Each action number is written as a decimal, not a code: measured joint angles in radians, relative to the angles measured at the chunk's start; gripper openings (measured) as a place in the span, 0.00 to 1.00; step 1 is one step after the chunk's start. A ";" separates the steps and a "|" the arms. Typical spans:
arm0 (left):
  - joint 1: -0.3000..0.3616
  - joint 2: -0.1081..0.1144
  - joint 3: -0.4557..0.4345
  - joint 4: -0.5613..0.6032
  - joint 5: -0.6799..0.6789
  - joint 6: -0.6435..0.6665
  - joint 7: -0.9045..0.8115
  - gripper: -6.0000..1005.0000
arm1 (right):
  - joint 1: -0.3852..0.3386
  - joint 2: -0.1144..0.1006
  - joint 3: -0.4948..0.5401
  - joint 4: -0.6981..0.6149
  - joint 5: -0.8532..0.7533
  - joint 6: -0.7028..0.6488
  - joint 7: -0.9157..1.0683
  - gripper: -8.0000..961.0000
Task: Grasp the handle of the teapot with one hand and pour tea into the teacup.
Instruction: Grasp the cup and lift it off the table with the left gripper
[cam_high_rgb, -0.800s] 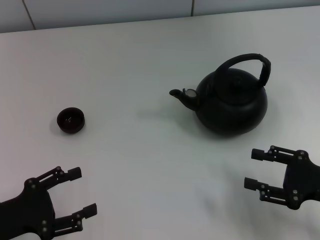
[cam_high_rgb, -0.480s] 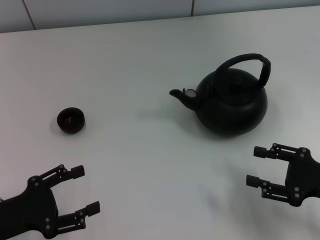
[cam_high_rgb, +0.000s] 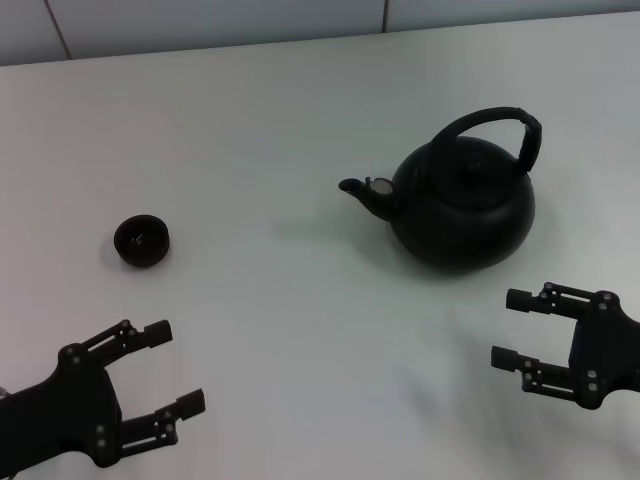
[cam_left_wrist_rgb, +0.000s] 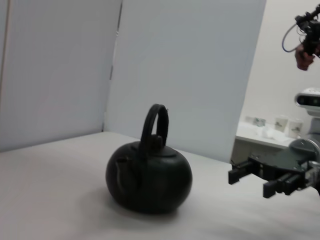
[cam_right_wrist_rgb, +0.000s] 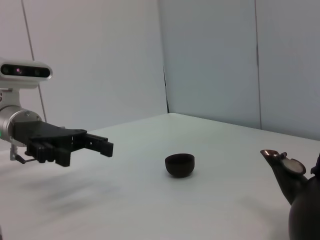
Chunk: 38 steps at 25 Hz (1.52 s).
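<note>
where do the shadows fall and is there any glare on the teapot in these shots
Head view: lighting is even, with a faint soft shadow on the table beside the teapot under its spout, and only a dull sheen on its matte body. Left wrist view: a soft shadow pools at the teapot's base. Right wrist view: a pale, blurry shadow lies beneath the left gripper.

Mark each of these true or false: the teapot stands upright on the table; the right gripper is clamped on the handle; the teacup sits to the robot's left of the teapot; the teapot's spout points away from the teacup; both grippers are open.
1. The teapot stands upright on the table. True.
2. The right gripper is clamped on the handle. False: it hangs open, nearer the robot than the teapot, touching nothing.
3. The teacup sits to the robot's left of the teapot. True.
4. The spout points away from the teacup. False: it points toward the cup's side.
5. Both grippers are open. True: the left gripper is open too.
</note>
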<state>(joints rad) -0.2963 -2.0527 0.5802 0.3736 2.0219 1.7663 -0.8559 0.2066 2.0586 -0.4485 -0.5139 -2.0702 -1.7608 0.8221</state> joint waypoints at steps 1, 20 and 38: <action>0.000 0.000 0.000 0.000 0.000 0.000 0.000 0.84 | 0.000 0.000 0.000 0.000 0.000 0.000 0.000 0.70; -0.038 -0.014 -0.522 -0.188 -0.030 -0.224 0.217 0.82 | 0.022 -0.002 0.002 -0.002 0.005 0.009 0.000 0.70; -0.097 -0.017 -0.371 -0.193 -0.022 -0.487 0.250 0.80 | 0.041 -0.005 0.002 -0.012 0.005 0.018 0.010 0.70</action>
<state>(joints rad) -0.3932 -2.0696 0.2094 0.1810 2.0002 1.2789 -0.6059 0.2477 2.0540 -0.4464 -0.5255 -2.0655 -1.7424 0.8320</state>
